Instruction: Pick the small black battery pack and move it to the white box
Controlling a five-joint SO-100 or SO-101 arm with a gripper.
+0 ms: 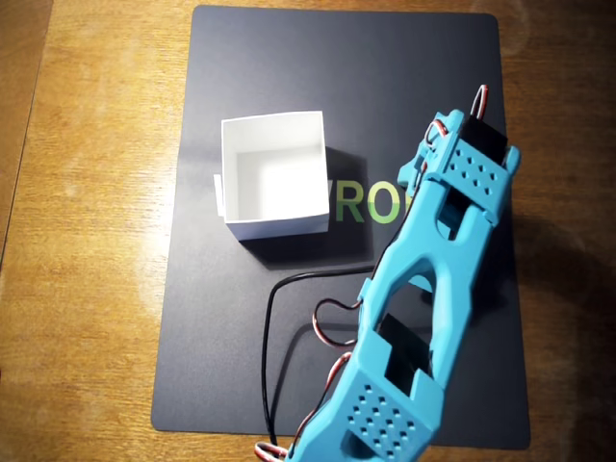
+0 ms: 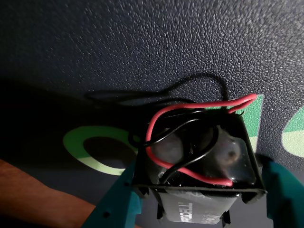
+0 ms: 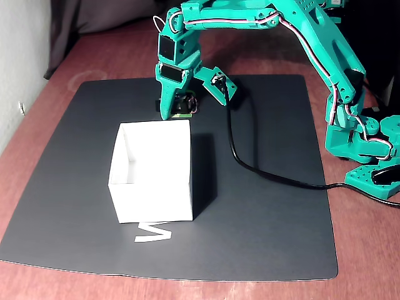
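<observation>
1. The teal hand is closed on the small black battery pack: in the wrist view one teal finger presses its left side and the other its right side, with the pack filling the gap between them.
2. The pack's "PROCELL" lettering shows on its lower face in the wrist view, and thin red and black wires loop over its top end.
3. In the fixed view the hand points down at the dark mat, just behind the back wall of the white box. The pack shows only as a dark shape between the fingers, and whether it touches the mat cannot be told.
4. In the overhead view the arm covers the pack. The white box stands well to the left of the arm's tip, open side up, its inside white.
5. The mat lies on a wooden surface and bears green lettering beside the box.
6. A black cable runs across the mat from the hand toward the arm's base.
</observation>
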